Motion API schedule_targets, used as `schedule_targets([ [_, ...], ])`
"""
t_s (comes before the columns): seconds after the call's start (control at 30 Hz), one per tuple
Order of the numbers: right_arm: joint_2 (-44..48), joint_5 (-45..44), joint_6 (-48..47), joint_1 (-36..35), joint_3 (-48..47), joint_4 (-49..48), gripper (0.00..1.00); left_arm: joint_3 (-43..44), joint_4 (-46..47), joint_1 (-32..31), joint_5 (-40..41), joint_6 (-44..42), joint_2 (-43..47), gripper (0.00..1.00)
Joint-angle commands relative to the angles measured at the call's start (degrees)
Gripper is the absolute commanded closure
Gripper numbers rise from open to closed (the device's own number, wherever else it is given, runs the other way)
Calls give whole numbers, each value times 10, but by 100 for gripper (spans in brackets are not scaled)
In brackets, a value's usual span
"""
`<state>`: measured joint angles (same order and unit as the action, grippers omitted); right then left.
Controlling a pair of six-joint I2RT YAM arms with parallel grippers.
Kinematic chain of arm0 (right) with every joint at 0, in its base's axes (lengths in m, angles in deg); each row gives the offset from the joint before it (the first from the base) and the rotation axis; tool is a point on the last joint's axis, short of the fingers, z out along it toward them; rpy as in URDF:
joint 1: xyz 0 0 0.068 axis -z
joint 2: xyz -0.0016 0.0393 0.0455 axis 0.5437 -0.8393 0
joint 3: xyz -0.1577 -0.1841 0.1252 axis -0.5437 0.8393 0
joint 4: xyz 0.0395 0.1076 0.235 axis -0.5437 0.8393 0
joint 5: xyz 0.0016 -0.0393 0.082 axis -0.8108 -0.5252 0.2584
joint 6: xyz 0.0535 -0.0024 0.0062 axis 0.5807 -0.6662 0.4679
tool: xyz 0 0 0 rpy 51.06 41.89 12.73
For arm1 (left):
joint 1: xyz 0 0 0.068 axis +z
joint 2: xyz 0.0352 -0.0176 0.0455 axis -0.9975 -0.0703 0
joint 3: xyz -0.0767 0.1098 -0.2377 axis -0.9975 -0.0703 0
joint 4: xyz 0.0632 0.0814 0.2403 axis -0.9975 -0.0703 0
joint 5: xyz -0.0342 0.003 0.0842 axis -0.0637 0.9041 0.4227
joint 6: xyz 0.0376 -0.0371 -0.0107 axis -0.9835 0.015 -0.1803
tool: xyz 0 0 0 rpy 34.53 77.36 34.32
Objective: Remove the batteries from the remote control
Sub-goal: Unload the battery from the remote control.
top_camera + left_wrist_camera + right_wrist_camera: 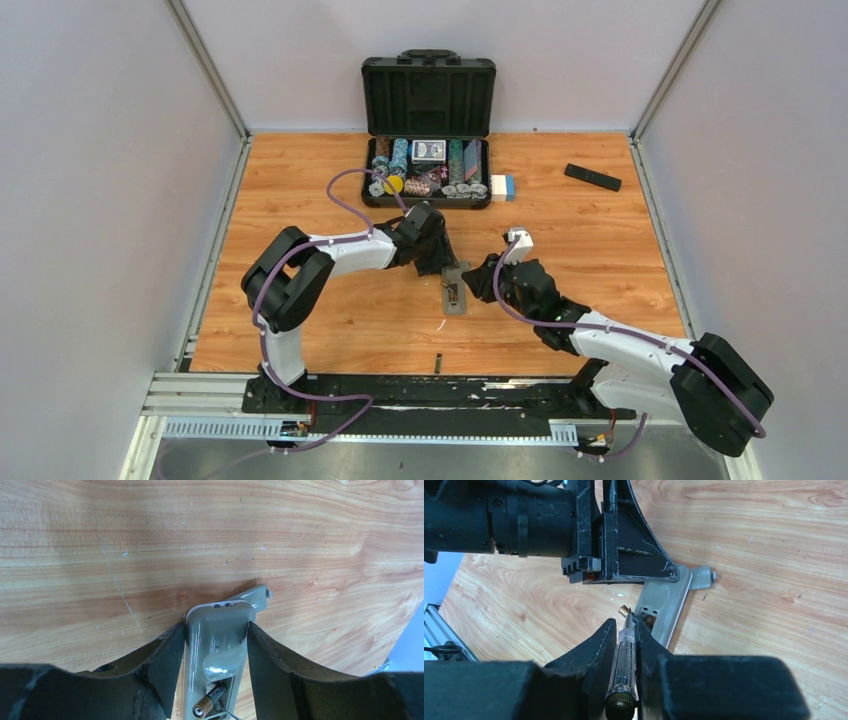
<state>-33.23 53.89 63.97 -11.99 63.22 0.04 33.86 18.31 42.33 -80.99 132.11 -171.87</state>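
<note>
The grey remote control [217,630] lies back-up on the wooden table, its battery bay open. One battery [210,702], dark with a copper end, sits tilted up out of the bay. My left gripper [216,627] straddles the remote's upper end, both fingers against its sides. My right gripper [625,625] is shut on a clear-handled screwdriver [624,665], whose tip rests at the battery [624,611] in the bay. From above, the remote control [455,297] lies between the left gripper [445,268] and the right gripper [478,285]. Another slim dark battery [438,364] lies near the table's front edge.
A grey flat piece [259,594] lies against the remote's far end. An open black case [428,95] with poker chips and cards stands at the back, a white and blue box [502,186] beside it. A black remote [592,177] lies at the back right.
</note>
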Motion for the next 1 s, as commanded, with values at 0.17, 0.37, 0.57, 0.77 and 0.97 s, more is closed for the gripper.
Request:
schedule_targets([
  [0.17, 2, 0, -8, -2, -23, 37, 100, -55, -144, -17, 14, -21, -52, 31],
  [0.37, 19, -15, -14, -2, -28, 87, 100, -59, -135, -17, 14, -19, -49, 30],
  [0.57, 29, -15, -28, -2, -34, 103, 100, -57, -136, -18, 17, -22, -48, 32],
  [0.77, 61, -8, -55, -2, -61, 147, 100, -50, -142, -17, 20, -22, -47, 34],
  [0.97, 63, -16, -73, -2, -74, 179, 100, -49, -141, -17, 23, -24, -35, 34],
])
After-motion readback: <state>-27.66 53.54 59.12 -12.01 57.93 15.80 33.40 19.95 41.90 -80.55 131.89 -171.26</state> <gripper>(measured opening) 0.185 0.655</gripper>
